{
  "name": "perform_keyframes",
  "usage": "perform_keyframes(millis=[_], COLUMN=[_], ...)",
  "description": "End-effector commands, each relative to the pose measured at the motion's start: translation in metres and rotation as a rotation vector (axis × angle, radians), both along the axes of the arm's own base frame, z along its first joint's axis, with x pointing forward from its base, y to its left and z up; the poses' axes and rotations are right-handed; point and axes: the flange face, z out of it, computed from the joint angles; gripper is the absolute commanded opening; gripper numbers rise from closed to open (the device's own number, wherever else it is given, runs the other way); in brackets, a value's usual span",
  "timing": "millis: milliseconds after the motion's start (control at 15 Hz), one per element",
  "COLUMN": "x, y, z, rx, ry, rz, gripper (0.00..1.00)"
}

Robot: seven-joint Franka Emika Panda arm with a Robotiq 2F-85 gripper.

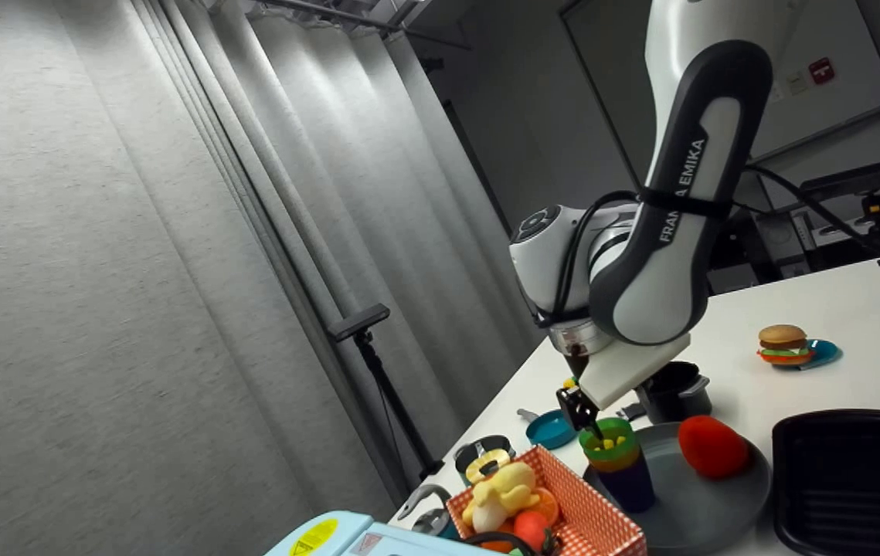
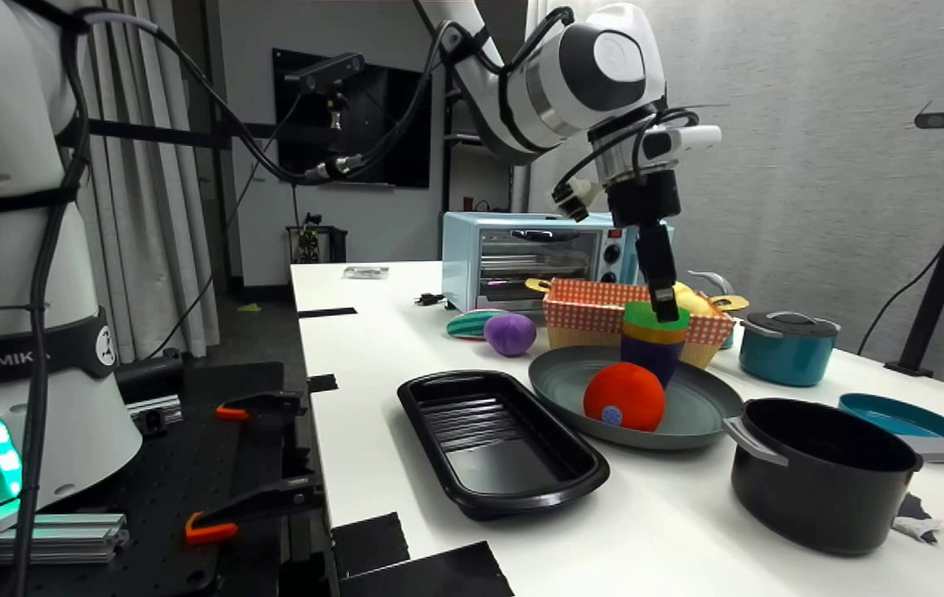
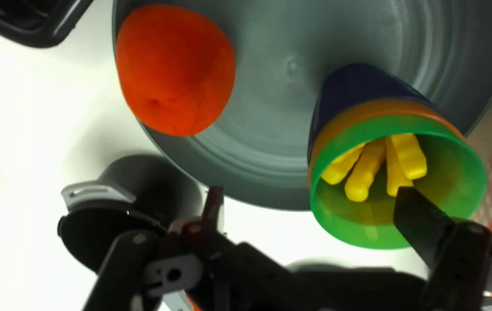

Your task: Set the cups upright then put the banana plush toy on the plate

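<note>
Cup stack (image 1: 620, 468): stood upright on grey plate (image 3: 271, 108); step 1 done, I thought. Gripper (image 3: 309, 192): spread wide, nil held, right by cup mouth. Yellow plush (image 1: 503, 493) (poss. banana): lay in basket (image 1: 588, 510), near plate. Next prob. needed lift, then plush.

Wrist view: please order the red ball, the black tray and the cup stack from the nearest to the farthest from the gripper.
1. Cup stack: right of centre, partly overlapped by the gripper.
2. Red ball: upper left, on the gray dish.
3. Black tray: top-left corner, only partly shown.
</note>
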Motion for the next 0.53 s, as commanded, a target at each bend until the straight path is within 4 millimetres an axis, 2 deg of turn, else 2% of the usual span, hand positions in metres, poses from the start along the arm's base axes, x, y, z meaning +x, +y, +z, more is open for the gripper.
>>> perform_keyframes(millis=[0, 200, 467], x=[-0.001, 0.001, 0.001], y=[0.025, 0.049, 0.083], z=[0.026, 0.039, 0.043], rx=[-0.104, -0.158, -0.184], ry=[-0.071, -0.110, -0.116], rz=[0.080, 0.154, 0.340], gripper=[1.00, 1.00, 1.00])
